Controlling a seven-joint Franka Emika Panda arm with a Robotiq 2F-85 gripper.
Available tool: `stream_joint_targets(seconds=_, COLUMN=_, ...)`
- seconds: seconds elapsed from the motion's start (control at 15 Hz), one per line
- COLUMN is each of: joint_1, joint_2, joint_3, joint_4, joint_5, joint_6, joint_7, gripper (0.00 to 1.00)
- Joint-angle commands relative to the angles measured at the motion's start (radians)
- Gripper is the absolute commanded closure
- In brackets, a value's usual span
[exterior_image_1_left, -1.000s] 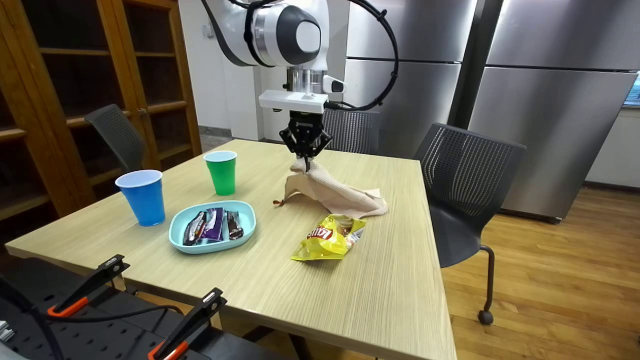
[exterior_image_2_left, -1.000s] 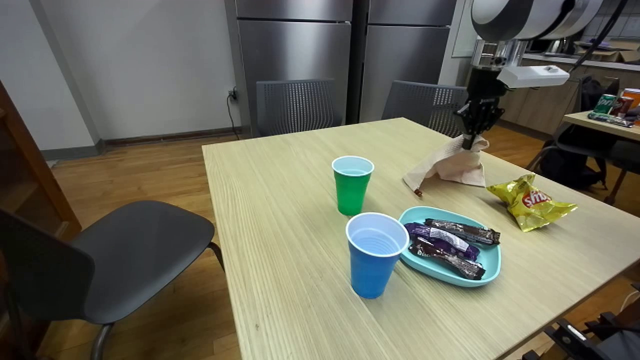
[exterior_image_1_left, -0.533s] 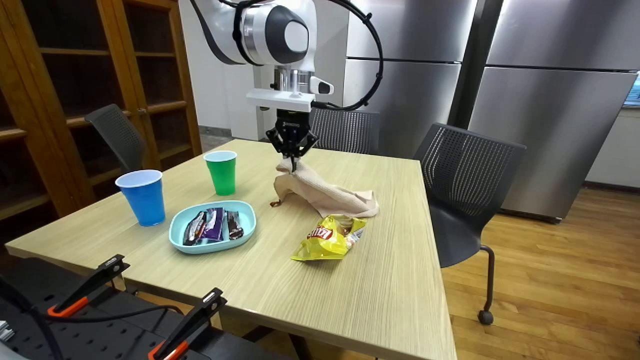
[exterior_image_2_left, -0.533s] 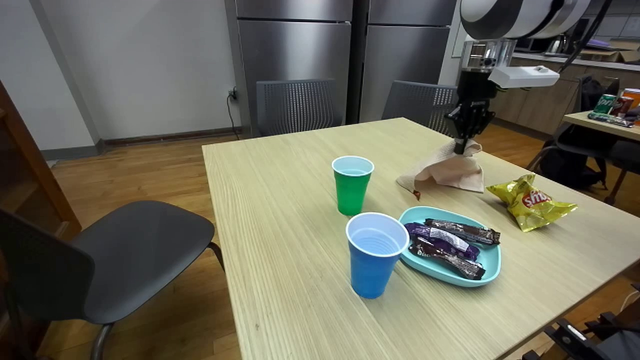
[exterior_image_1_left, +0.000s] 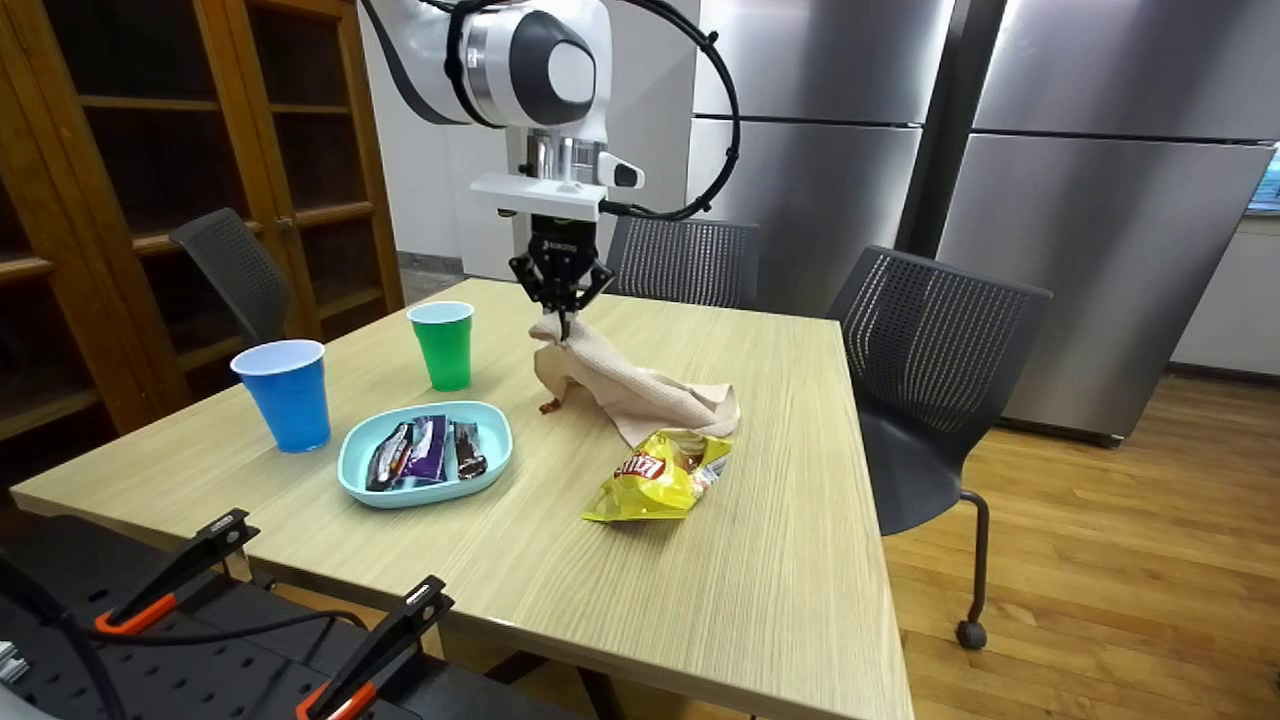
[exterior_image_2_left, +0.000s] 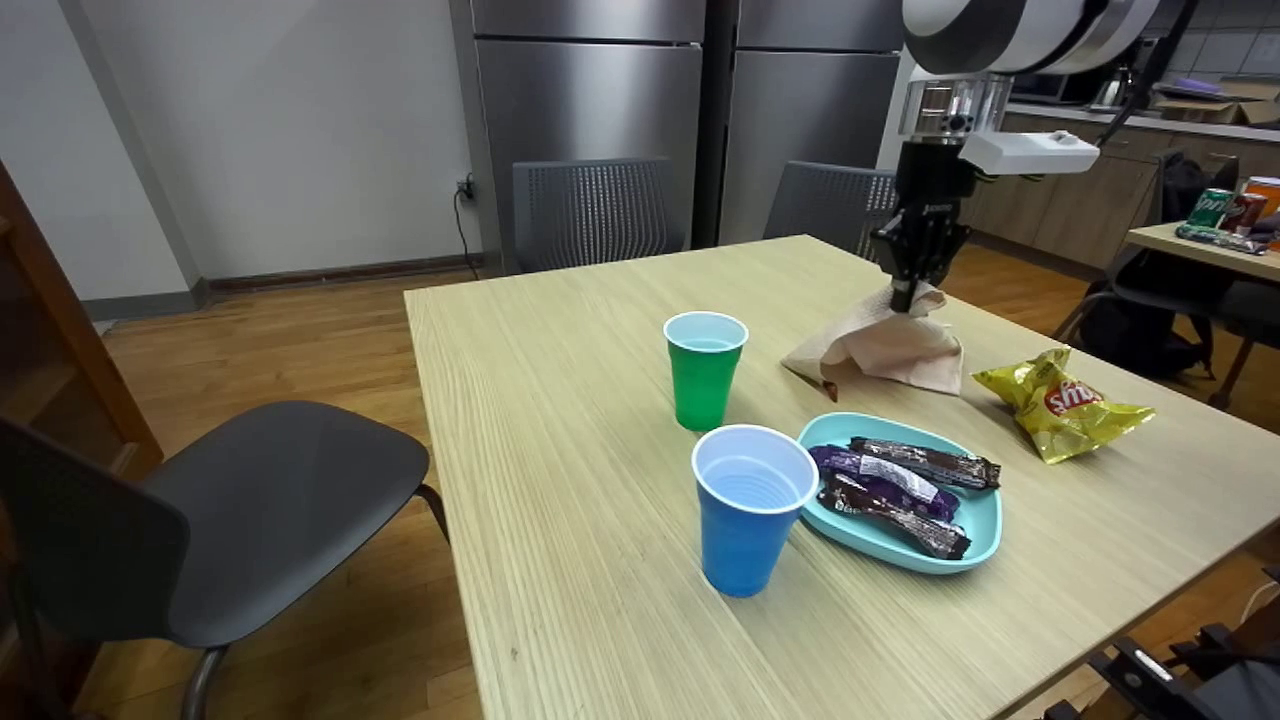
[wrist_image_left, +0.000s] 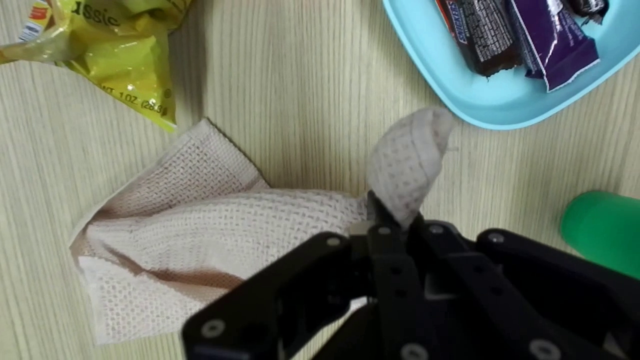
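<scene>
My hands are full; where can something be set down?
Bare table stretches from the blue cup and green cup toward the leftmost chair; also, in an exterior view, between chip bag and near edge. Crowded: around the gripper, cloth and tray.

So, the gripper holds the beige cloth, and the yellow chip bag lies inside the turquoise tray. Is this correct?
Not quite: the yellow chip bag lies on the table, outside the turquoise tray, as both exterior views show. The gripper does hold the beige cloth.

The wood table (exterior_image_1_left: 760, 590) has a green cup (exterior_image_1_left: 447, 352), blue cup (exterior_image_1_left: 290, 408) and turquoise tray (exterior_image_1_left: 430, 496) on it. Chip bag (exterior_image_1_left: 650, 485) too, plus part of a cloth (exterior_image_1_left: 650, 395).
</scene>
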Motion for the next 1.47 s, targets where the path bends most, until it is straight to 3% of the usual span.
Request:
stream_joint_targets(seconds=0.0, joint_1=0.007, joint_2=-0.070, joint_3=0.009, joint_4=-0.057, joint_5=0.003, joint_6=-0.022, joint_7=-0.018, gripper=0.99)
stream_joint_targets(seconds=0.73, joint_1=0.042, joint_2=-0.177, joint_3=0.002, joint_4=-0.129, joint_5=-0.038, joint_6=-0.085, joint_7=-0.003, gripper=0.99)
stream_joint_targets(seconds=1.13, joint_1=0.068, joint_2=-0.177, joint_3=0.001, joint_4=-0.131, joint_5=-0.110, joint_6=-0.189, joint_7=0.009, gripper=0.99)
stream_joint_targets(seconds=1.4, joint_1=0.078, joint_2=-0.209, joint_3=-0.001, joint_4=-0.163, joint_5=-0.158, joint_6=-0.195, joint_7=0.014, gripper=0.99)
